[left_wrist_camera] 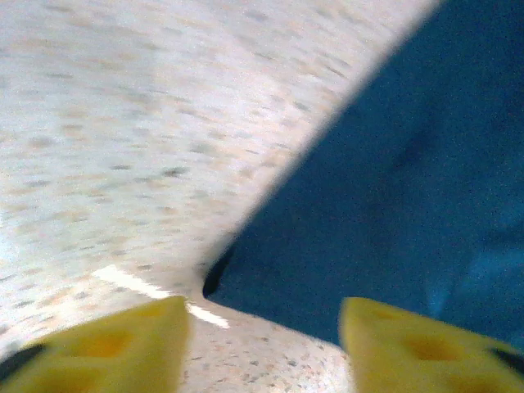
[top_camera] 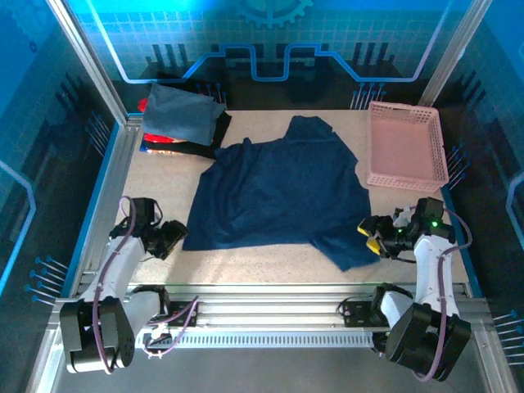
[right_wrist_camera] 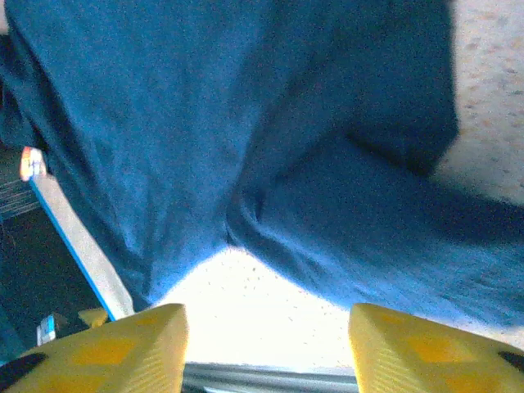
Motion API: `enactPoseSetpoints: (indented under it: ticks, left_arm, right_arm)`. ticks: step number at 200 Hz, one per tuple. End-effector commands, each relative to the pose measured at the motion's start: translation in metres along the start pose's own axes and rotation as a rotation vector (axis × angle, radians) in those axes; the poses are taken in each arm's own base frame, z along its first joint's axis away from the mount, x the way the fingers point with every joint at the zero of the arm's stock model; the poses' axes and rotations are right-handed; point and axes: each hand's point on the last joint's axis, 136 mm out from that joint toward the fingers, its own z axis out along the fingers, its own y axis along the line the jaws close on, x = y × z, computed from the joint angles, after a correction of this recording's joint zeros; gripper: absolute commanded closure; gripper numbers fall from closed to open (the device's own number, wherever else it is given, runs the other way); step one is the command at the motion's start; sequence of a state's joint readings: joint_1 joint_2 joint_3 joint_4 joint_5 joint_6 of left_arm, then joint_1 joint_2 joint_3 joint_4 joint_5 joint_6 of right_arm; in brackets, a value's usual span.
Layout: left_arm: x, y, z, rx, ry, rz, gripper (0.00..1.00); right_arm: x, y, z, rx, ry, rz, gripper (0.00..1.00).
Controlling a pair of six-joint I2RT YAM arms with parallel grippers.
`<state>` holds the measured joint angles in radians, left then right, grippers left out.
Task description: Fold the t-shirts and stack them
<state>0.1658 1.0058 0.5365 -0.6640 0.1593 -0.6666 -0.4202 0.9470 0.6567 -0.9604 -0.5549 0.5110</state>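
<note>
A large dark navy t-shirt (top_camera: 278, 196) lies spread and rumpled on the middle of the table, plain side up. At the back left is a pile of folded tees: a slate-blue one (top_camera: 182, 115) on top, with red (top_camera: 158, 139) and black (top_camera: 196, 149) edges under it. My left gripper (top_camera: 172, 237) is open at the navy shirt's near-left corner (left_wrist_camera: 393, 188), its yellow fingers (left_wrist_camera: 123, 348) just short of the hem. My right gripper (top_camera: 372, 237) is open beside the near-right sleeve (right_wrist_camera: 385, 229), with nothing between its fingers (right_wrist_camera: 409, 344).
A pink plastic lattice basket (top_camera: 407, 146) stands at the back right, just beyond the shirt's right sleeve. Metal rails (top_camera: 270, 291) frame the speckled tabletop (top_camera: 254, 262) along the near edge and the left side.
</note>
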Motion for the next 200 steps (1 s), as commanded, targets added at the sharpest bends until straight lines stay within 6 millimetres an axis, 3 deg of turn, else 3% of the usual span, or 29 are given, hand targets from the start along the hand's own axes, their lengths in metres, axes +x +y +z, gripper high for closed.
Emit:
enactPoseSetpoints:
  ticks: [1,43,72,120,144,172,200]
  left_arm:
    - [-0.022,0.005,-0.027,-0.093,-0.096,-0.079,0.27]
    - [-0.016,-0.021,-0.041,0.027,-0.06,-0.155,0.23]
    - [-0.002,-0.028,-0.026,0.083,0.013,-0.177,0.23]
    - [0.024,-0.032,0.008,0.065,0.132,-0.106,0.26]
    - [0.028,-0.033,0.024,0.07,0.148,-0.097,0.3]
    - [0.032,-0.037,0.04,0.083,0.182,-0.086,0.38]
    - [0.041,-0.027,0.061,0.056,0.23,-0.101,0.67]
  right_arm:
    - [-0.003,-0.009,-0.01,0.085,-0.022,0.018,0.34]
    - [-0.01,-0.009,-0.032,0.187,-0.058,0.034,0.33]
    - [0.002,-0.018,-0.028,0.231,-0.007,0.06,0.35]
    - [0.043,-0.056,-0.011,0.46,0.114,0.013,0.39]
    - [0.048,-0.059,-0.006,0.529,0.126,-0.002,0.41]
    - [0.058,-0.075,0.007,0.582,0.159,0.034,0.43]
    - [0.054,-0.083,0.014,0.621,0.124,0.051,0.44]
